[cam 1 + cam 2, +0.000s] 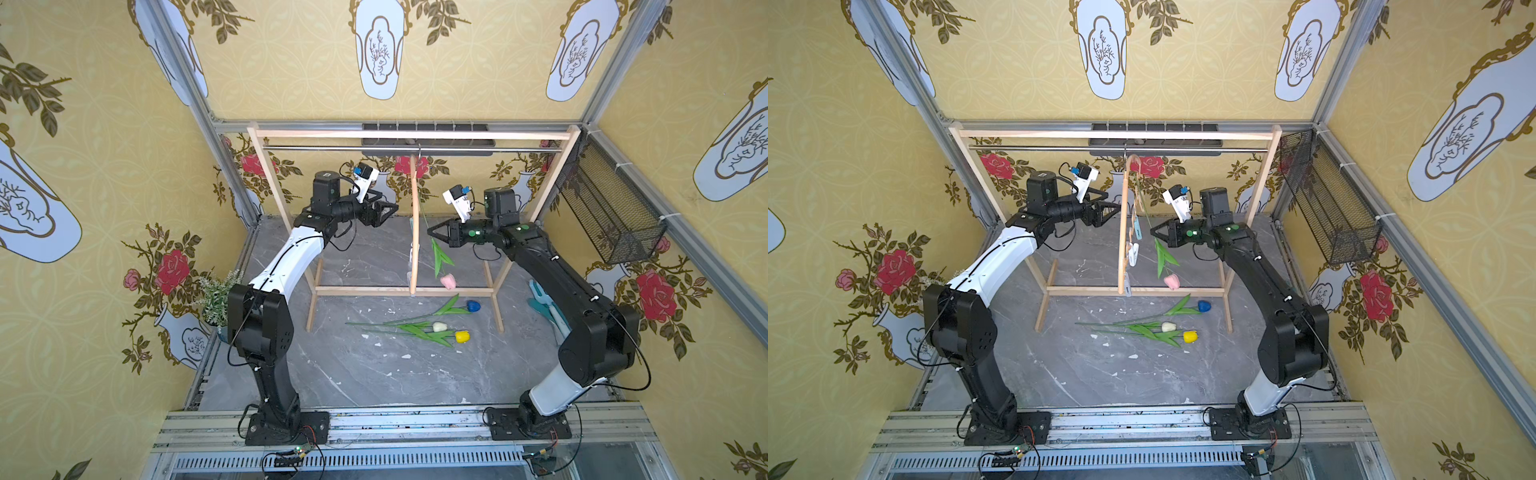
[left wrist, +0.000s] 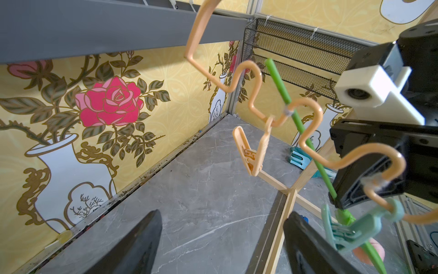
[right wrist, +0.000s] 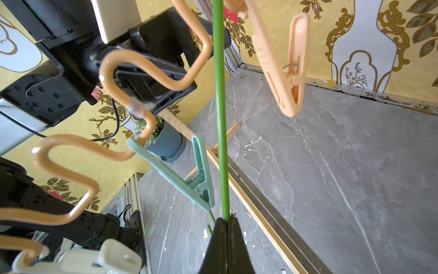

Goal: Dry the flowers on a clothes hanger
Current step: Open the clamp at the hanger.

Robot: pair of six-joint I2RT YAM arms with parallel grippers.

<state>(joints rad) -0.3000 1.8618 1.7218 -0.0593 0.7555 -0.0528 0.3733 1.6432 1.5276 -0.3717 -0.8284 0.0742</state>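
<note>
Right pincer (image 3: 226, 220) clamps the pink tulip's (image 1: 448, 281) thin, slick green stem (image 3: 219, 95) just beside the teal peg (image 3: 199, 185); left pincer (image 1: 390, 210) gapes, empty. The hanger (image 1: 414, 232) dangles from the rail (image 1: 332, 147), so a nudge may swing its wavy bar away. Other tulips (image 1: 415, 328) lie on the floor.

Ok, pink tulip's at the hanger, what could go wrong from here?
The right end effector holds the pink tulip by its stem only; it may slip or swivel. The stem sits beside the teal peg, not in it. The clothes hanger hangs free; the open left end effector could push it away.
</note>
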